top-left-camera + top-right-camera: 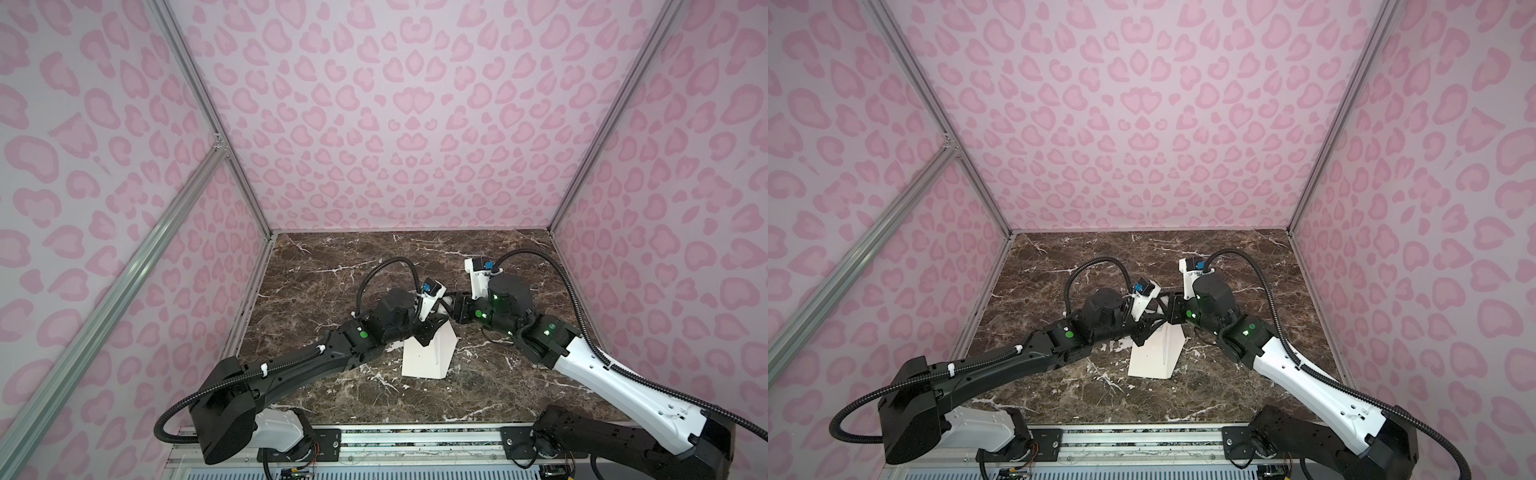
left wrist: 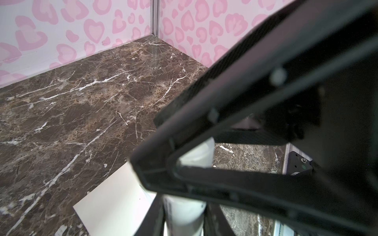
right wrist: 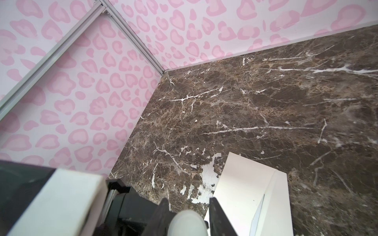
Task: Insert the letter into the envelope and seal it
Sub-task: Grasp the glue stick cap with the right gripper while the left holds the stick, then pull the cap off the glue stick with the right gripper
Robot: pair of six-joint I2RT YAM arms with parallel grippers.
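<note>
The cream envelope (image 1: 424, 357) (image 1: 1152, 357) lies on the marble near the middle, one side folded up along a crease (image 3: 241, 183) (image 2: 114, 200). The letter is hidden in every view. Above the envelope's far end my two grippers meet tip to tip. My left gripper (image 1: 441, 307) (image 2: 184, 214) is shut on a small white stick (image 1: 448, 300) (image 2: 184, 224). My right gripper (image 1: 455, 305) (image 3: 189, 216) has its fingers close against both sides of the stick's rounded end (image 3: 187, 224). Its black body fills much of the left wrist view.
The dark marble table (image 1: 332, 291) is boxed in by pink patterned walls with aluminium posts (image 1: 245, 178) at the corners. A metal rail (image 1: 415, 440) runs along the front edge. A white scuffed patch (image 3: 208, 175) marks the marble beside the envelope.
</note>
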